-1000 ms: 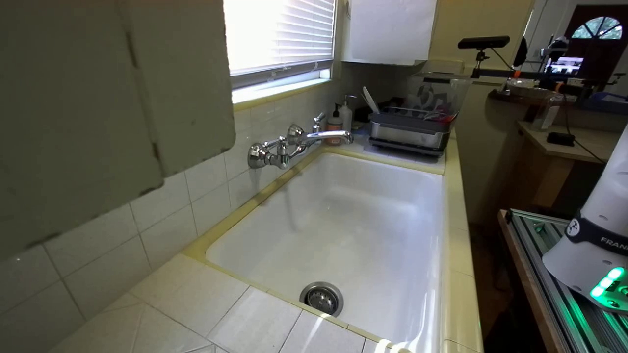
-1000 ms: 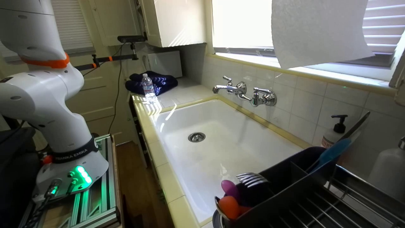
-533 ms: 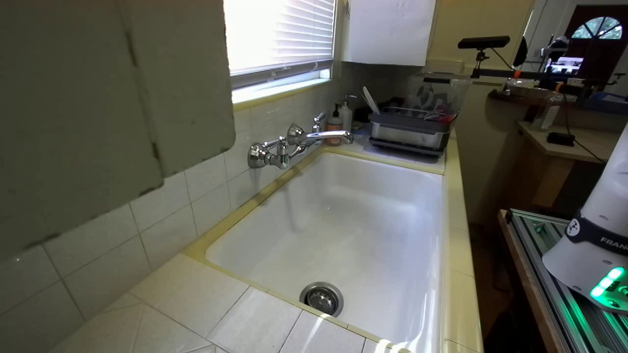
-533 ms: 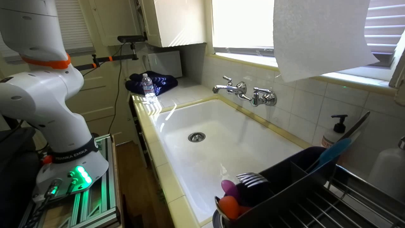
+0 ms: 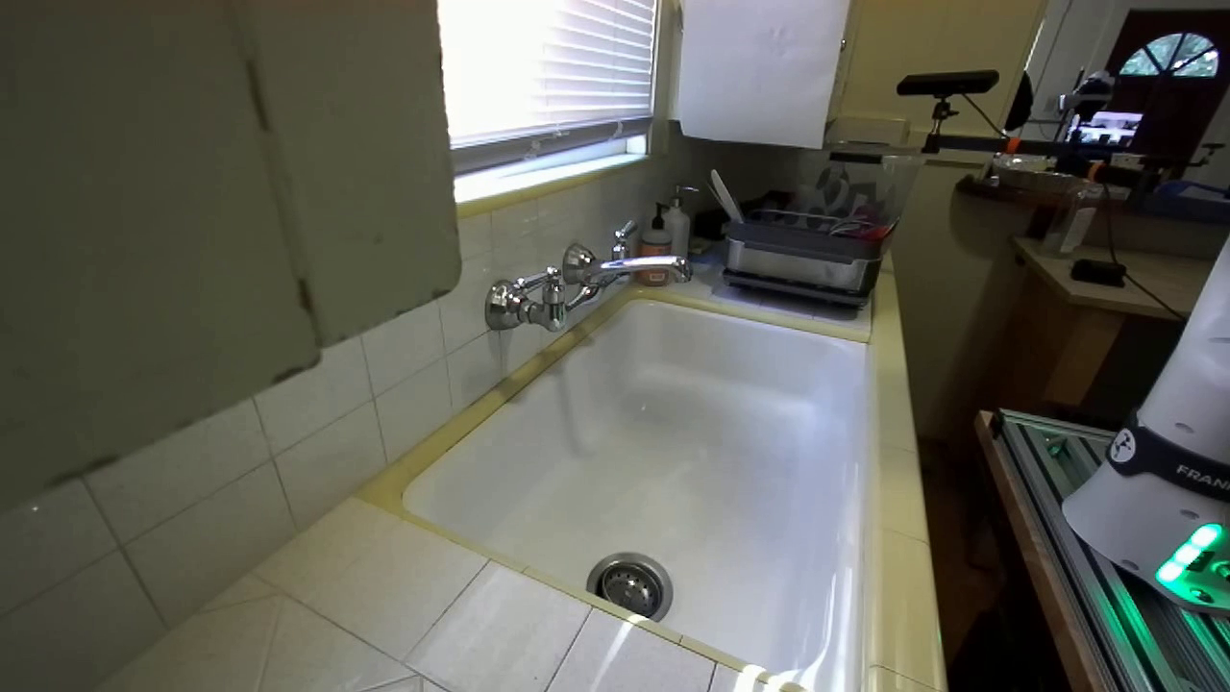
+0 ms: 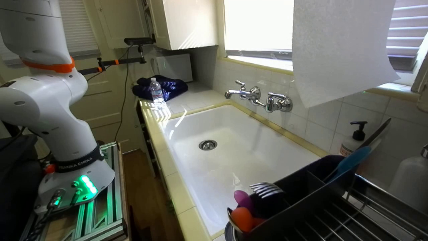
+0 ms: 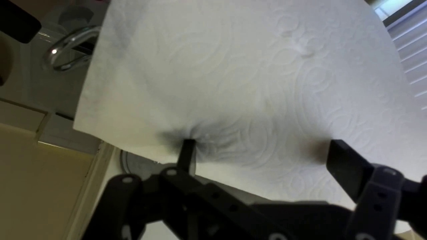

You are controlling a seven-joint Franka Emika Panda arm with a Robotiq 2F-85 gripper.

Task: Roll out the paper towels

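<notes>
The paper towels' white sheet (image 6: 342, 43) hangs down in front of the window in an exterior view, its lower edge slanted and curling. It also hangs above the dish rack in an exterior view (image 5: 764, 72). In the wrist view the embossed sheet (image 7: 250, 66) fills most of the picture. The roll itself is out of view. My gripper (image 7: 262, 144) is open, with its fingertips wide apart against or very close to the sheet. The sheet dents and darkens around the left fingertip. The gripper is out of view in both exterior views.
A white sink (image 6: 227, 130) with a wall faucet (image 6: 245, 94) lies below. A dark dish rack (image 6: 301, 197) with utensils and a soap bottle (image 6: 351, 144) stand beside it. A cabinet (image 5: 231, 192) overhangs the counter. A water bottle (image 6: 156, 90) stands at the far end.
The sheet hangs lower in both exterior views; its lower edge has come down and shifted slightly right in front of the window. The upper arm has shifted slightly.
</notes>
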